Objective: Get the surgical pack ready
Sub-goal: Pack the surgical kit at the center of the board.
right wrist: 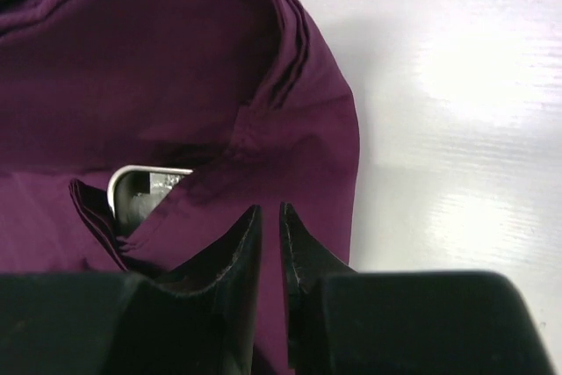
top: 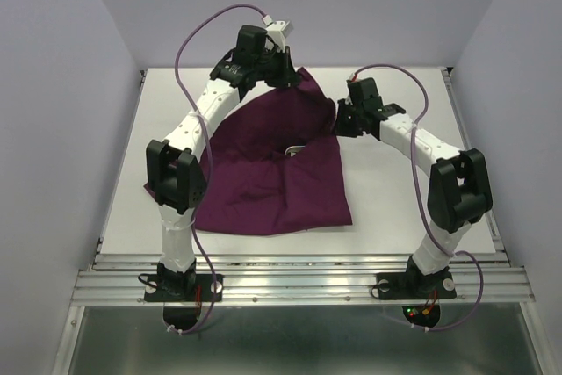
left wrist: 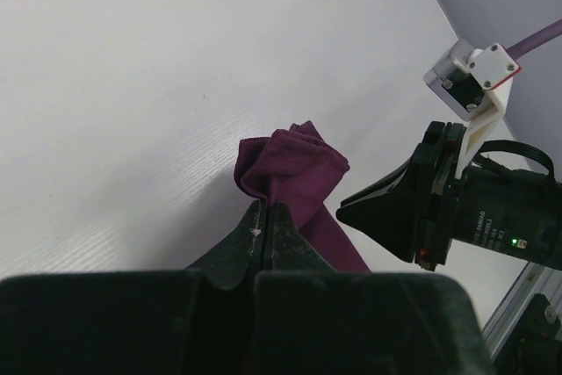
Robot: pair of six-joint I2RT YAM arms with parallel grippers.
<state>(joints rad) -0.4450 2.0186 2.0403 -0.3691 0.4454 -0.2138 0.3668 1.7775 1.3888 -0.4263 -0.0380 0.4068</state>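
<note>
The dark-purple cloth (top: 272, 182) lies folded over on the white table. A corner of the shiny steel tray (top: 294, 150) peeks from a gap in its folds and also shows in the right wrist view (right wrist: 140, 191). My left gripper (top: 285, 72) is at the cloth's far corner, shut on a bunched fold of the cloth (left wrist: 294, 164), jaws pressed together (left wrist: 265, 208). My right gripper (top: 338, 120) is at the cloth's right edge. Its jaws are nearly together (right wrist: 270, 210) with nothing between them. Scissors, tweezers, gauze and packets are hidden.
White table (top: 395, 199) with a metal rail along its near edge (top: 299, 278). Grey walls stand to the left, right and back. The right arm's wrist (left wrist: 474, 208) is close to my left gripper in the left wrist view.
</note>
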